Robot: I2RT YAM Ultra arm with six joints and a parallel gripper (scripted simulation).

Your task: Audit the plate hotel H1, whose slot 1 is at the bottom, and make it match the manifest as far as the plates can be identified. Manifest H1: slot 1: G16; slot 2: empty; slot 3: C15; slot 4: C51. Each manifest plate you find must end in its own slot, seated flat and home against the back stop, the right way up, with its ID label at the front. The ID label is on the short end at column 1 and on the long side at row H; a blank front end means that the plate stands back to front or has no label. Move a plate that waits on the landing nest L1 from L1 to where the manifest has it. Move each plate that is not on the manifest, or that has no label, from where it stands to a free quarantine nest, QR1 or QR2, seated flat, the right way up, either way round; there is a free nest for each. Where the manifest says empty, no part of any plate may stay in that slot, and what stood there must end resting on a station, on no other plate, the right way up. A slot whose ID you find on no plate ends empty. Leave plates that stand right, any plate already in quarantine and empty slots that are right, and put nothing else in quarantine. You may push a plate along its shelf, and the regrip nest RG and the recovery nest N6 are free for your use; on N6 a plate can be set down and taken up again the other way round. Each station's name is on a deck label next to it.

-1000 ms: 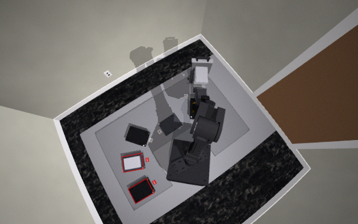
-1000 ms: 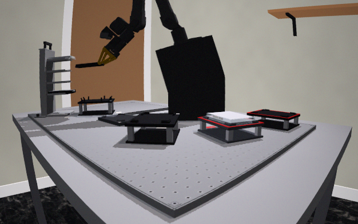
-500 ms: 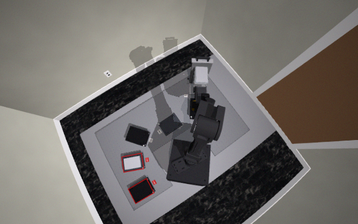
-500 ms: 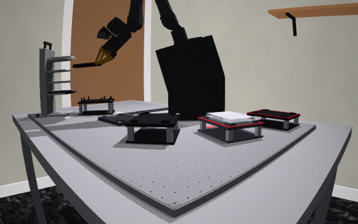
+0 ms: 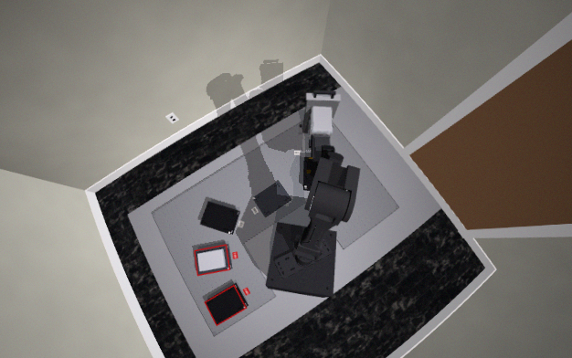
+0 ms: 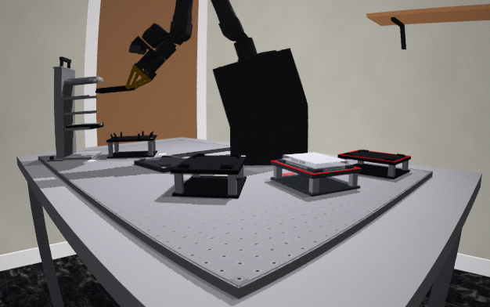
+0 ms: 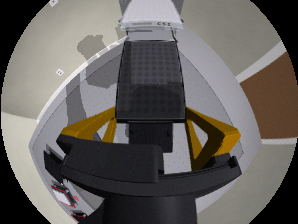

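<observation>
The grey plate hotel H1 (image 6: 63,113) (image 5: 323,101) stands at the far end of the deck. A white plate (image 6: 84,78) (image 5: 321,120) (image 7: 149,15) lies in its top slot and a dark plate (image 6: 84,125) lies in the bottom slot. The two middle shelves look bare. My gripper (image 6: 135,80) (image 7: 150,111) is shut on a dark plate (image 6: 109,89) (image 7: 149,76) by its near end. It holds the plate level in the air, with the far end at the mouth of the hotel, between the top shelf and the one below.
A red-rimmed quarantine nest (image 5: 197,262) (image 6: 282,164) bears a white plate (image 5: 211,260) (image 6: 313,159). The other red-rimmed nest (image 5: 225,304) (image 6: 373,157) is bare. Black nests stand at mid-deck (image 5: 219,216) (image 6: 207,164) and near the hotel (image 6: 131,139). The arm's base (image 5: 301,269) is behind them.
</observation>
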